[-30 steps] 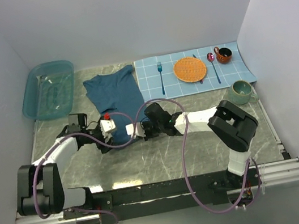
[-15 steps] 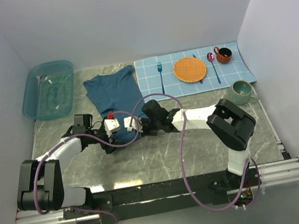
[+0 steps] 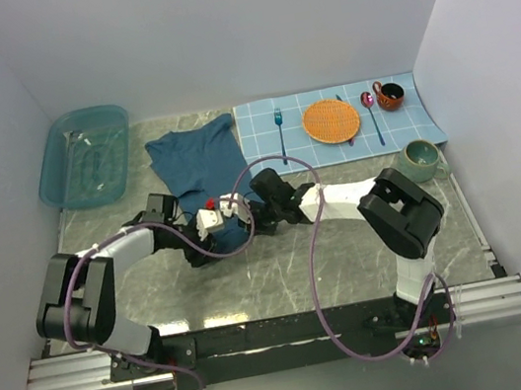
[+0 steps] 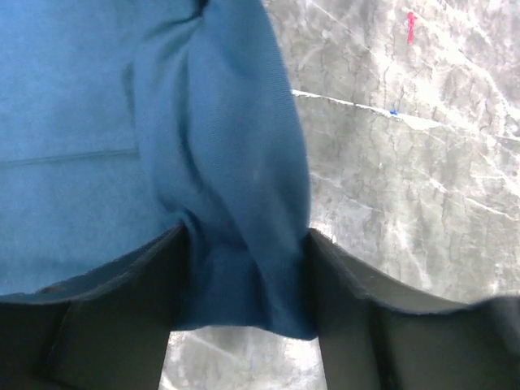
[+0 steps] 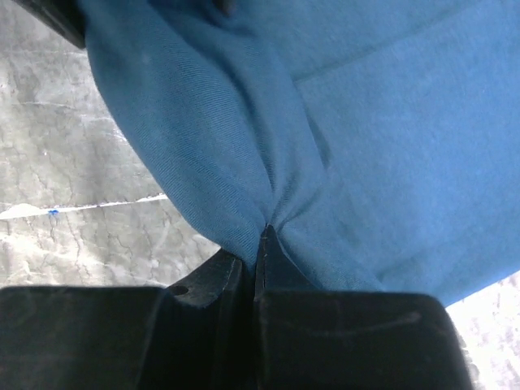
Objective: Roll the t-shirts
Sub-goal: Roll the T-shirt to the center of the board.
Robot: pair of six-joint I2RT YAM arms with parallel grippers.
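Note:
The dark teal-blue t-shirt [image 3: 197, 161] lies flat on the marble table [image 3: 283, 271], left of centre, with its near hem lifted. My left gripper [image 3: 217, 224] is at that hem. In the left wrist view the gripper [image 4: 246, 268] has a thick fold of the shirt [image 4: 219, 146] bunched between its fingers [image 4: 162, 284], touching both. My right gripper [image 3: 241, 210] is just to its right. In the right wrist view the gripper [image 5: 260, 231] is pinched shut on a pleat of the shirt [image 5: 390, 122].
A see-through teal tub [image 3: 84, 156] stands at the far left. A light blue gridded placemat [image 3: 428, 117] at the far right carries an orange plate [image 3: 331, 120], a fork [image 3: 281, 131], a spoon [image 3: 370, 112] and a brown cup [image 3: 389, 94]. A green mug [image 3: 422, 159] sits near it.
The left gripper has moved a little lower and closer to the right one, which has stayed in place. The flat part looks about as long as before.

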